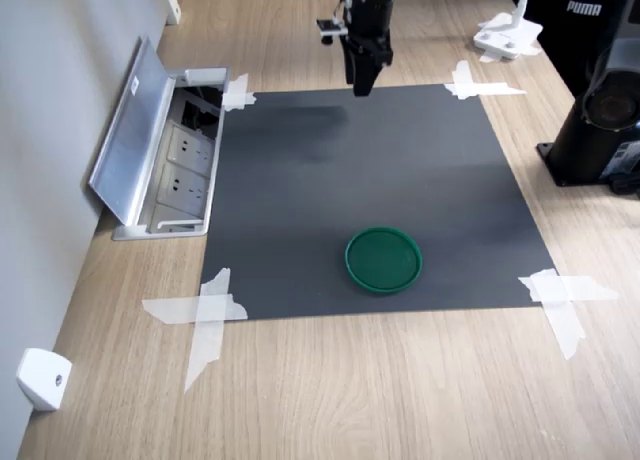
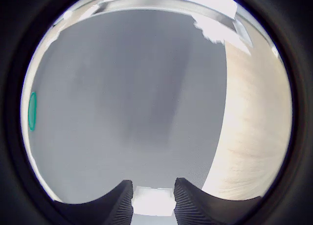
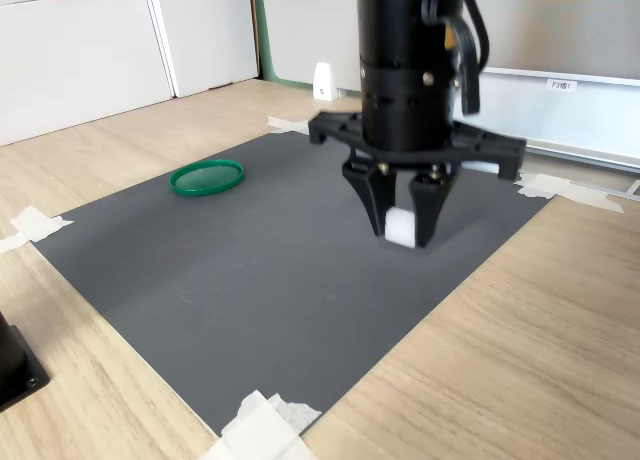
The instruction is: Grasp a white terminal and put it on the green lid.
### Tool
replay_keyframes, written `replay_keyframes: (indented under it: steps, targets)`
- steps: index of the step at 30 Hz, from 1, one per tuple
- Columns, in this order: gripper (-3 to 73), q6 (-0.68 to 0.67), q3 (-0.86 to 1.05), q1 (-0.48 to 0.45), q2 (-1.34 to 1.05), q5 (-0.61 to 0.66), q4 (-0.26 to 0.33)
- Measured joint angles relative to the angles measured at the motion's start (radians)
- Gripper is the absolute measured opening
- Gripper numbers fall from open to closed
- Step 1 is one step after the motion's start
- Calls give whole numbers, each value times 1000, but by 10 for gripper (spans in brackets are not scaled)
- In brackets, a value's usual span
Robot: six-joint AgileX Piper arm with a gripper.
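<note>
While the lid [image 3: 207, 177] lies bare on the mat [image 3: 250, 280], well left of the claw [image 3: 402, 228] in the second exterior view, the terminal [image 3: 401, 227] hangs clamped there; grasp done, carry and placing remain.

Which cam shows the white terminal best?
Second exterior view: the white terminal sits clearly between the gripper fingertips, above the mat. Wrist view shows only an overexposed white patch. First exterior view hides it.

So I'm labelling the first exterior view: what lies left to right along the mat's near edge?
White bracket → tape cross → green lid → tape cross.
</note>
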Motion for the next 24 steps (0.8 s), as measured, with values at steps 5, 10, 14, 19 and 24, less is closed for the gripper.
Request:
replay_keyframes:
  steps: [5,10,14,19,24]
  targets:
    - [311,-1,-93,156,-51,147,-22]
    - [311,18,-130,349,-77,221,-25]
    - [311,56,-130,496,-77,224,-26]
    - [311,110,-123,656,-77,171,-26]
    - [311,160,-65,796,-77,99,-26]
